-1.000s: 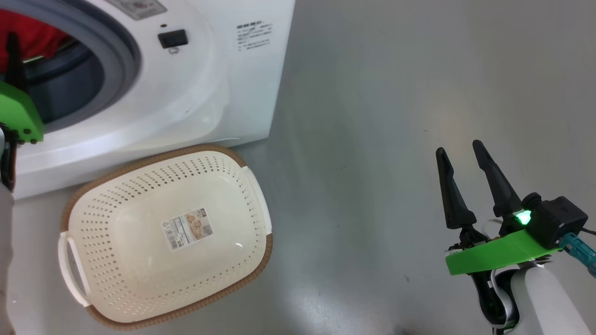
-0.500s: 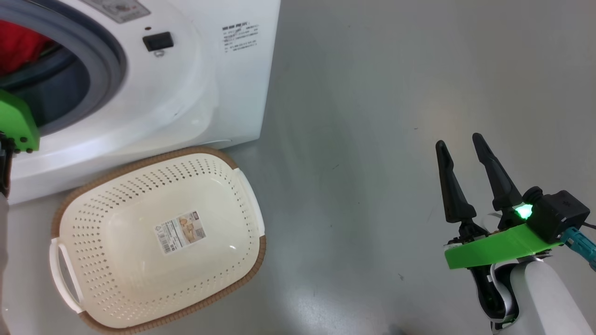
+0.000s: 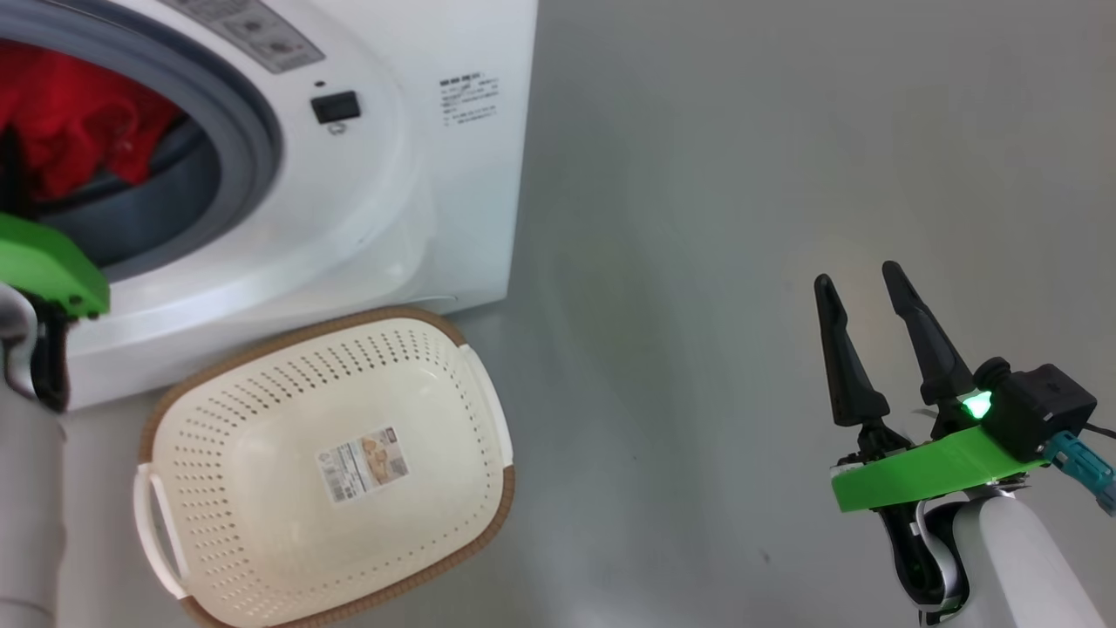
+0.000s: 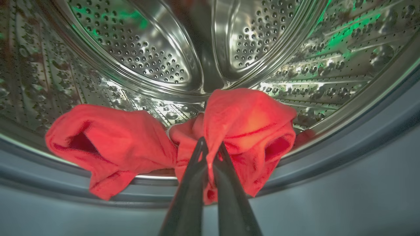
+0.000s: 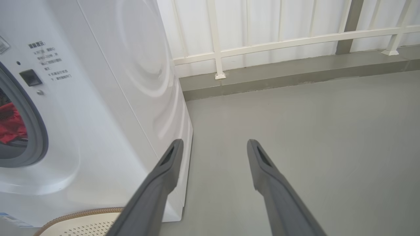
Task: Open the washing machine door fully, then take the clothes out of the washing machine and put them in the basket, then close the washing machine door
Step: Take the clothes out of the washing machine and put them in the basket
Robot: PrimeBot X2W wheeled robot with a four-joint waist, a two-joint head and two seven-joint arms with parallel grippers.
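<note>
left gripper [image 4: 210, 146]: pinched almost closed on the clothes [image 4: 252, 121]
risk: thin fold slips out (trailing end may snag the rubber ring [image 4: 344, 147])

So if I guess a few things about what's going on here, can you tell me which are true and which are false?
1. The left gripper is pinching the red clothes inside the drum. True.
2. One red garment lies in the basket. False: nothing lies in it but its label sticker.
3. The right gripper is clamped on something. False: its fingers are spread apart over the floor, holding nothing.
4. The basket sits on the floor just in front of the washing machine. True.
</note>
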